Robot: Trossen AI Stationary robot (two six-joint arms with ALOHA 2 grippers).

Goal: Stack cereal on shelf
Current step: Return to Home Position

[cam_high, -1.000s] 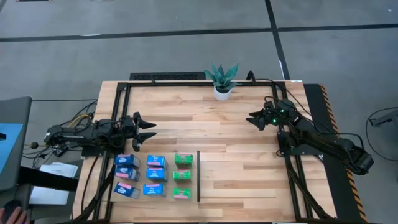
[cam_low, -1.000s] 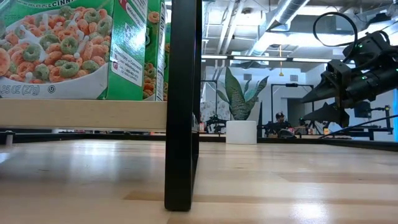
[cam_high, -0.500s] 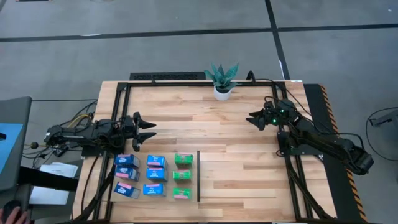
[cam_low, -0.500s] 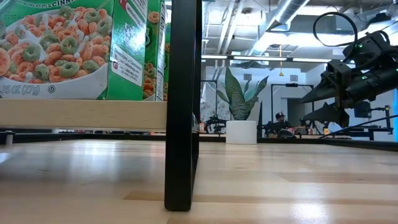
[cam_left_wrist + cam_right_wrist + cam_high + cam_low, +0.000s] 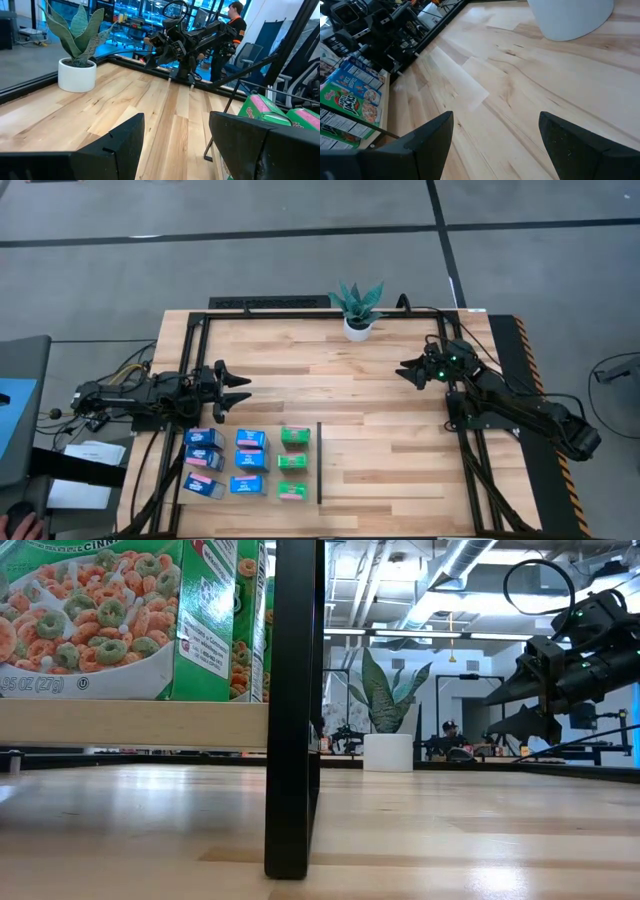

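The cereal sits on the shelf (image 5: 130,724) at the table's (image 5: 390,450) near edge. There are six blue boxes (image 5: 226,461) and three green boxes (image 5: 293,463), their columns running parallel to the black divider strip (image 5: 319,462). We see the left pincer (image 5: 243,388) spread and empty, just on the far side of the blue boxes and clearly the nearer. The right pincer (image 5: 405,371), also spread, hangs well apart across the table. On one of the green boxes we read "CINN" and "(27g)".
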